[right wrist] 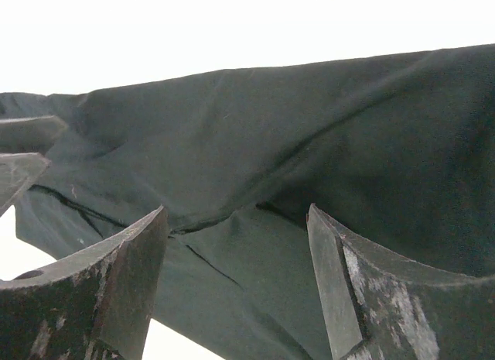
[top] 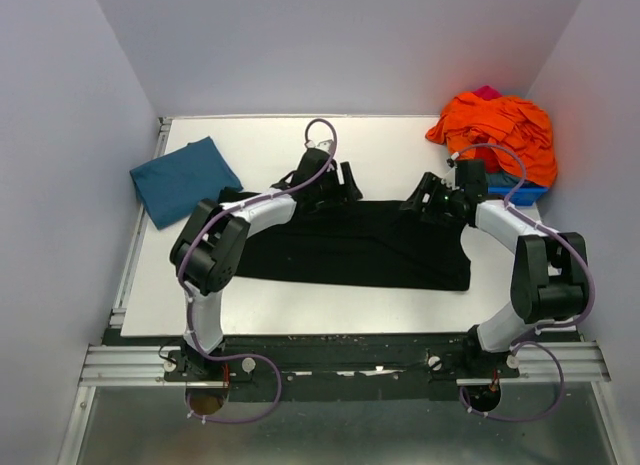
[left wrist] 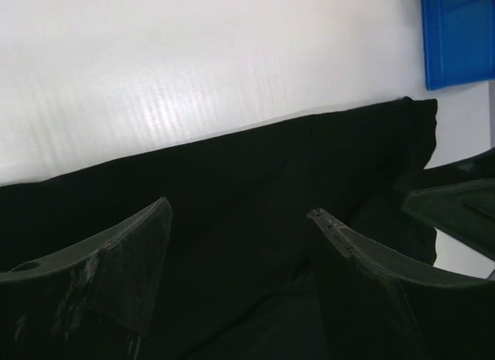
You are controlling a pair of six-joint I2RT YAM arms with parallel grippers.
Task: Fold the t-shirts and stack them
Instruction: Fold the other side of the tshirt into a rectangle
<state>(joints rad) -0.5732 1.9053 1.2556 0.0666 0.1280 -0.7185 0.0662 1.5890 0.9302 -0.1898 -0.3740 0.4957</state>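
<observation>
I see the black shirt lying flat across the middle of the table as a long band. The folded teal shirt sits off its far left corner, just apart from it, and an orange heap of clothes rests on a blue bin beyond its far right end. My left claw sits over the black shirt's far edge near its middle and my right claw over that edge toward its right end; both are spread wide with black cloth below the fingers, though I cannot tell whether the tips touch it.
</observation>
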